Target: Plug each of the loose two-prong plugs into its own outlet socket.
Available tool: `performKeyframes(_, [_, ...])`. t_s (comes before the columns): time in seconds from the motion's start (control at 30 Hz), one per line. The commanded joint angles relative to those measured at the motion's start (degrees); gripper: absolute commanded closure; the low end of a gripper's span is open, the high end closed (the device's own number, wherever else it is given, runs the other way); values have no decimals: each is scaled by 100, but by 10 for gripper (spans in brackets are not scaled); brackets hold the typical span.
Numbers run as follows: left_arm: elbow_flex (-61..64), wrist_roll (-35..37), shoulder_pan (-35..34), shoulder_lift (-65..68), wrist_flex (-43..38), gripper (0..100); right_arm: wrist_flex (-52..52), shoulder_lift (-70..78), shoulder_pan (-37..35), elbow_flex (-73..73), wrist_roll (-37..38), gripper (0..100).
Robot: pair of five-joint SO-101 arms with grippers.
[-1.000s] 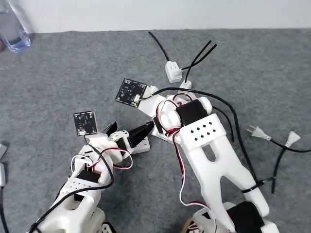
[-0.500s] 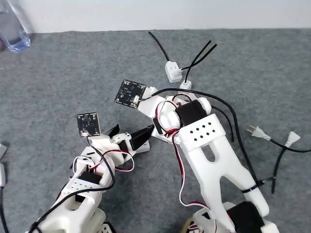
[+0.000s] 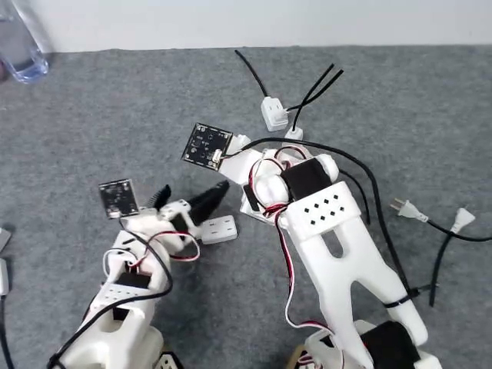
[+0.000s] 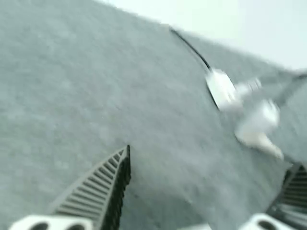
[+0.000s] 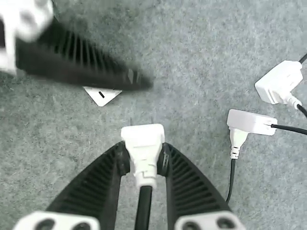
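My right gripper [image 5: 143, 154] is shut on a white two-prong plug [image 5: 142, 139], its prongs pointing toward a white outlet socket [image 5: 101, 95] whose corner peeks out under a black finger [image 5: 81, 67] of the left gripper. In the high view that socket [image 3: 218, 228] lies flat between the two arms. Just to its upper left my left gripper [image 3: 192, 194] stands open and holds nothing. The left wrist view shows my left gripper [image 4: 206, 187] with its fingers wide apart above the grey mat.
Two more white sockets [image 3: 273, 113] [image 3: 293, 133] with black cords lie at the back. Two loose plugs [image 3: 404, 208] [image 3: 461, 219] on black cords rest at the right. A clear bottle [image 3: 19, 46] stands at the back left corner. The grey mat [image 3: 92, 115] has a white object and a black cord at the left.
My left gripper has swung left and back a little, leaving more of the socket in view. The right arm with the plug has barely moved.
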Motion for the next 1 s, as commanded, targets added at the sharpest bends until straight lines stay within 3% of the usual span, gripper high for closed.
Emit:
performKeyframes(0.0, [-31, 0, -273, -53, -220, 541, 75, -251, 66, -369, 79, 991])
performKeyframes(0.23, [215, -44, -545, -44, -211, 541, 92, -251, -40, -466, 114, 991])
performKeyframes(0.4, [418, -536, -1600, -44, -211, 541, 514, 84, -356, -1055, 281, 991])
performKeyframes(0.57, [426, -448, -2558, -44, -220, 541, 1015, 1376, -409, -1943, 360, 991])
performKeyframes(0.8, [426, -334, -2655, -44, -220, 541, 1956, 2853, -532, -3182, 1301, 991])
performKeyframes(0.97, [426, -334, -2655, -44, -220, 541, 2088, 3345, -629, -3464, 1697, 991])
